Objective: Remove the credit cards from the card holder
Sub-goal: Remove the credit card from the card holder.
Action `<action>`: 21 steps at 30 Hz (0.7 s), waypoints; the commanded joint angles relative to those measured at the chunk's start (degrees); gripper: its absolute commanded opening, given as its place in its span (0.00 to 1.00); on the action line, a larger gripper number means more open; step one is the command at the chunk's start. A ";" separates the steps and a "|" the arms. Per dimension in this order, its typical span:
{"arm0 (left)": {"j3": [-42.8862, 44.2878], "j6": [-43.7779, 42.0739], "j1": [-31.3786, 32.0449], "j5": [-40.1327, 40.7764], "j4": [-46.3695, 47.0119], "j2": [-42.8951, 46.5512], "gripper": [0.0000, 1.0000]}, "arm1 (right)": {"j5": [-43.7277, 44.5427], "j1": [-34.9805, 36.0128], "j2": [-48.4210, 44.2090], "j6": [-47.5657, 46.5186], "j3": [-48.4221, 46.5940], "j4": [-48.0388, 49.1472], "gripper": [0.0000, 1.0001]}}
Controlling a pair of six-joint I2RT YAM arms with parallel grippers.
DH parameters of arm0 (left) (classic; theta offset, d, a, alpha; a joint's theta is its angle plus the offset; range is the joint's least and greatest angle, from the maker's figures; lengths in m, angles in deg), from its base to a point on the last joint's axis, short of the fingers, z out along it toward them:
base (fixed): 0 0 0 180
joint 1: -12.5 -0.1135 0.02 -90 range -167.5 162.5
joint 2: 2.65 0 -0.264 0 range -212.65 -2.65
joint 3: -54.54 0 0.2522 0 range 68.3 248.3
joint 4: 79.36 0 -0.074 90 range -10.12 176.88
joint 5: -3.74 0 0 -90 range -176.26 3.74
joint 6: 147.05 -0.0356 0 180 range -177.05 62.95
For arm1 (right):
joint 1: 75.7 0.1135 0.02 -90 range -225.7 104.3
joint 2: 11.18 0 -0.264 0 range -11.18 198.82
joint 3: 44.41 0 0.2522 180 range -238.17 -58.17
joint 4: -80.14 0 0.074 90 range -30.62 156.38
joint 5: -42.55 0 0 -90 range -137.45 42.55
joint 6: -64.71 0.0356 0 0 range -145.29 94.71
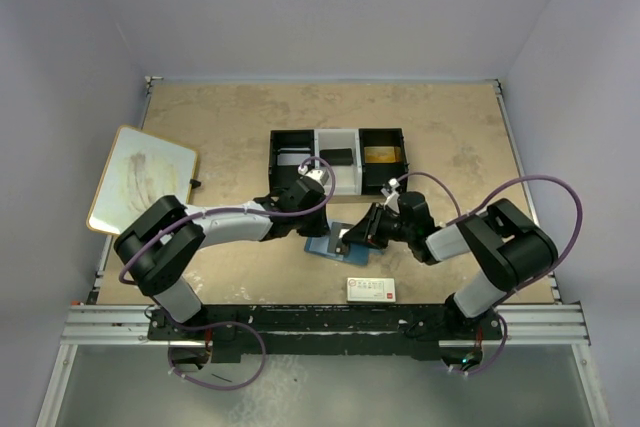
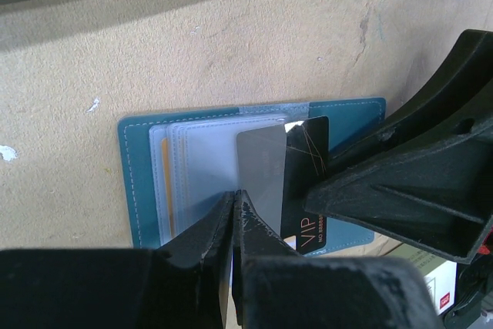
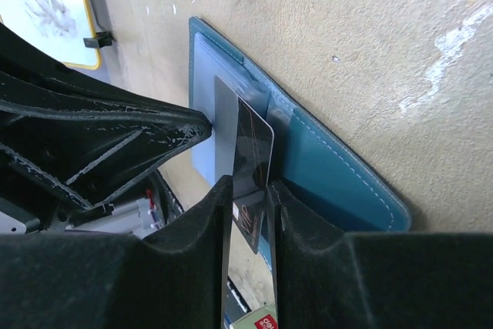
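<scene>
Tan tabletop (image 1: 230, 127): right gripper (image 3: 250, 190) clamps 2 stiff, slick credit cards (image 2: 266, 167) edgewise; left gripper (image 2: 235, 206), fingers closed, pins the card holder (image 2: 139, 182).

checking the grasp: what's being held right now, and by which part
The right gripper pinches the dark VIP card by the end sticking out of the blue wallet.

Looks down from behind over the whole worktop (image 1: 230, 127); peers close from each wrist at one card holder (image 2: 200, 175).
</scene>
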 commanded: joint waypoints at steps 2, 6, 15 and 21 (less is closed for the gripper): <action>-2.82 -1.16 0.34 3.26 -8.18 -1.57 0.00 | 1.07 0.45 -0.74 0.66 -2.11 1.05 0.17; -2.92 -0.90 0.29 3.66 -8.31 -1.31 0.00 | 2.00 0.46 -3.61 -2.57 -5.12 -7.98 0.03; -2.70 -1.33 0.33 3.14 -7.92 -1.21 0.00 | 2.97 0.12 -5.77 -4.83 -6.23 -13.35 0.05; -2.74 -1.41 0.44 3.07 -7.83 -0.97 0.00 | 1.42 0.16 -3.17 -0.16 -3.82 -3.88 0.16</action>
